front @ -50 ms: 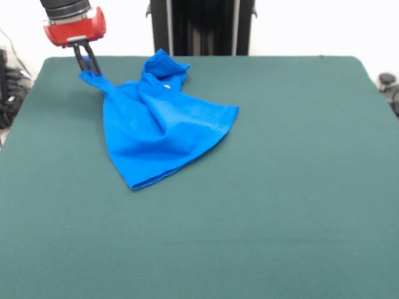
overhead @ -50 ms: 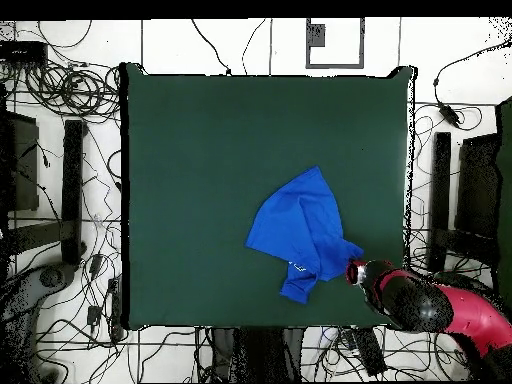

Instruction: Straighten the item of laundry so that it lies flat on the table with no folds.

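One tool shows at the end of one red and black arm, and it is clenched on a corner of the one item of laundry, a bright blue T-shirt. In the front view the two dark fingers stand close together with a twisted point of blue cloth pinched between their tips, and that point is drawn taut toward them.

From the tool the shirt spreads away across the one tabletop, widening as it goes. Nearest the tool the fabric is narrow and gathered into ridges; farthest from the tool it fans out to a broad hemmed edge that lies on the green surface. Just beside the tool, one bunched lump of cloth with a small pale spot on it sits humped up rather than flat. Several long creases run from the pinched corner out toward the hem, so the shirt is not lying smooth.

In the overhead view the tool sits close to one long edge of the tabletop and near a corner, with the arm reaching in from outside that edge. The item of laundry lies mostly on the tabletop, stretching from the tool inward toward the middle. The rest of the green surface, well apart from the tool, is one plain expanse.
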Controlling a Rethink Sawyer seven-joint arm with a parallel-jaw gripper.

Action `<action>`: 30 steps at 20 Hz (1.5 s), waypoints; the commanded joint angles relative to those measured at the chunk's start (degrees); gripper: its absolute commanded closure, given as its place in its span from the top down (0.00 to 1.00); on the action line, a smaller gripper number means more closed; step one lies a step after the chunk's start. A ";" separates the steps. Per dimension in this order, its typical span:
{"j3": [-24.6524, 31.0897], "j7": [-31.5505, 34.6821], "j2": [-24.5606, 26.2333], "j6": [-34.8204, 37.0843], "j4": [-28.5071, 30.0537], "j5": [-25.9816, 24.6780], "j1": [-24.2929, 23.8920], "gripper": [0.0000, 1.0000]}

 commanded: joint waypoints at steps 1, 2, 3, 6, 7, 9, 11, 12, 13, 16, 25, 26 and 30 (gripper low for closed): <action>5.67 -10.95 5.32 1.24 0.02 -2.61 0.97 0.00; 5.76 -11.00 5.47 1.20 -0.10 -2.74 0.88 0.00; 5.88 -11.20 5.58 1.41 -0.34 -2.80 0.84 0.00; 6.31 -12.06 6.36 2.42 -1.53 -3.00 0.86 0.00; 6.48 -12.46 6.54 2.92 -1.97 -2.96 0.73 0.00; 7.04 -13.81 6.94 4.13 -2.97 -2.70 0.20 0.00; 7.63 -15.50 7.44 5.75 -4.20 -2.23 -0.27 0.00; 7.92 -16.33 7.71 6.50 -4.92 -2.09 -0.41 0.00; 8.16 -17.13 8.14 7.32 -5.68 -1.93 -0.51 0.00; 8.87 -19.44 9.37 9.62 -7.76 -1.59 -0.94 0.00; 10.19 -22.23 11.81 13.09 -10.63 -1.91 -2.32 0.00; 10.27 -22.37 11.96 13.29 -10.70 -1.97 -2.43 0.00; 10.31 -22.64 12.74 13.44 -10.93 -2.36 -2.82 0.00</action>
